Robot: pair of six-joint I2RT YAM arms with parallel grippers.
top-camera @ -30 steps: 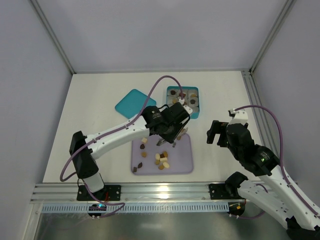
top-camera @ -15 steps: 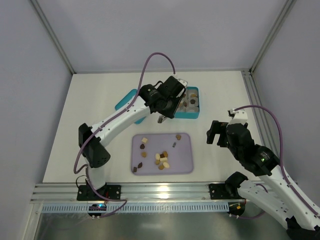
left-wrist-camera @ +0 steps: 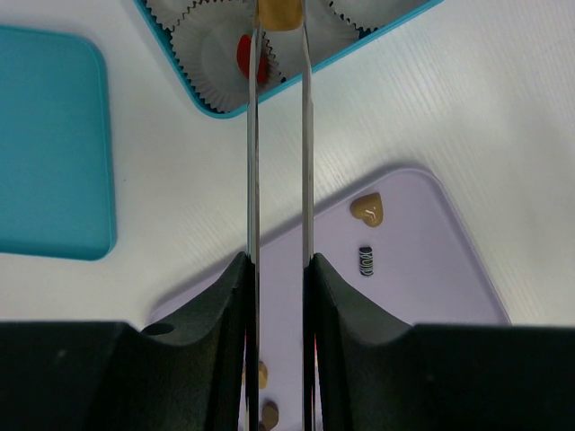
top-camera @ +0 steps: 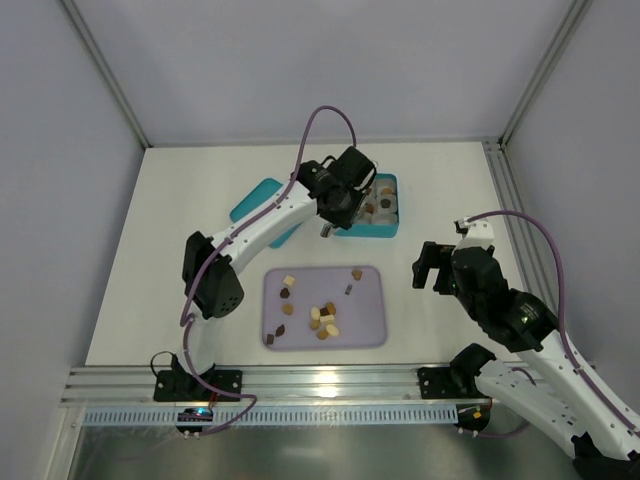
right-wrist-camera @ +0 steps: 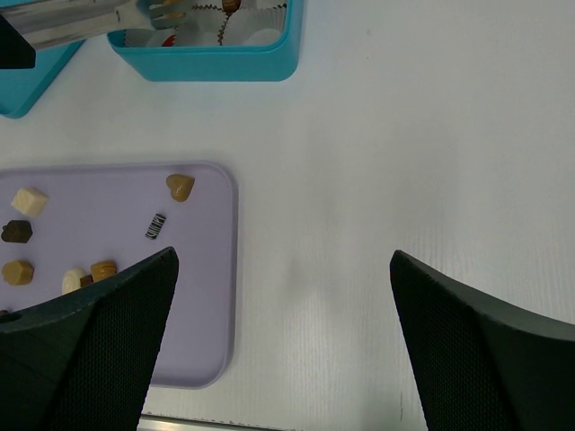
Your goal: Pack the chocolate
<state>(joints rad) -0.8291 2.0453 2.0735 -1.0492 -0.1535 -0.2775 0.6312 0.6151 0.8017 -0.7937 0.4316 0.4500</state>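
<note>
Pinching one tan piece (left-wrist-camera: pixel 279 11) between long thin blades, the left gripper (left-wrist-camera: pixel 279 34) hangs above the box (right-wrist-camera: pixel 207 65), over its paper cups (left-wrist-camera: pixel 211 45); a red piece (left-wrist-camera: pixel 243 57) sits in one cup. More chocolate (right-wrist-camera: pixel 181 186) lies loose on the tray (right-wrist-camera: pixel 207 305). The right gripper (right-wrist-camera: pixel 283 260) hangs spread wide beside the tray. Each piece is judged light, rigid, smooth and easily marked: grip gently across flat opposite sides.

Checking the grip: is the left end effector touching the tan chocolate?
Touching. The left wrist view shows the tan chocolate pinched between both fingers of the left end effector, no gap either side.
</note>
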